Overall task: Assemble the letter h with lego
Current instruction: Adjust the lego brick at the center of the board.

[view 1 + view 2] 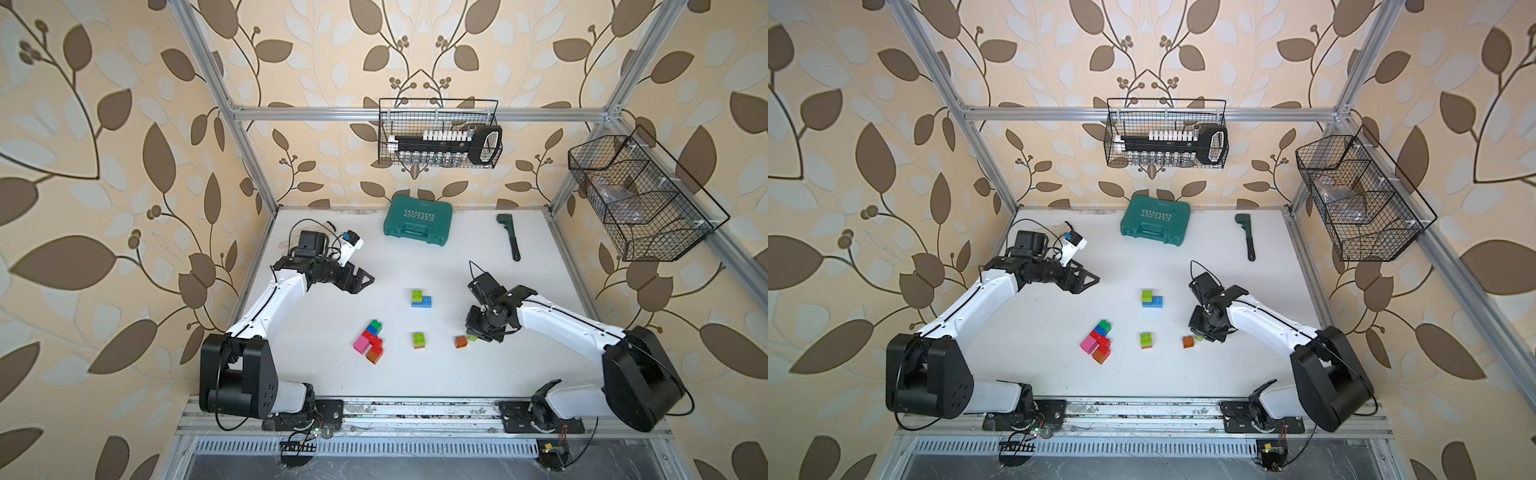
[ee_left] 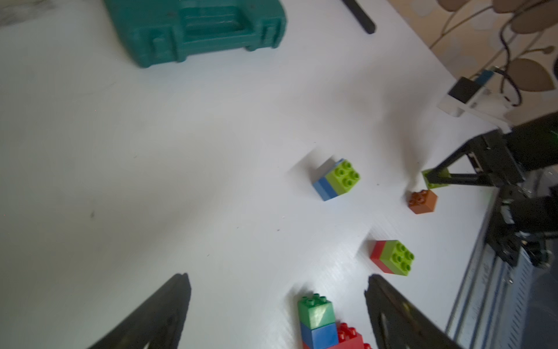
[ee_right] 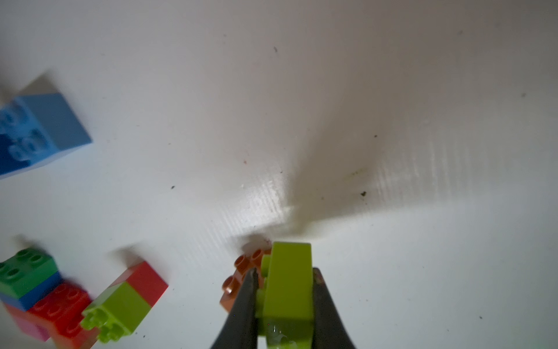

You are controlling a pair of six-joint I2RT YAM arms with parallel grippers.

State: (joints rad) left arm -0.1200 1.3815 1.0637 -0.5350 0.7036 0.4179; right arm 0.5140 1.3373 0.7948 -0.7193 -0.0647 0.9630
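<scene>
My right gripper (image 3: 285,272) is shut on a lime lego brick (image 3: 290,290), low over the table and right beside an orange brick (image 1: 460,341). A joined cluster of green, blue, red, pink and orange lego (image 1: 370,338) lies left of centre. A lime brick on a blue one (image 1: 420,298) sits mid-table. A lime brick on a red one (image 1: 419,340) lies between the cluster and the orange brick. My left gripper (image 1: 361,280) hangs open and empty over the left of the table, away from the cluster (image 2: 317,317).
A teal plastic case (image 1: 417,219) lies at the back centre. A dark green tool (image 1: 509,235) lies at the back right. Wire baskets hang on the back frame (image 1: 440,133) and on the right frame (image 1: 640,199). A metal rail (image 1: 415,409) runs along the table's front edge.
</scene>
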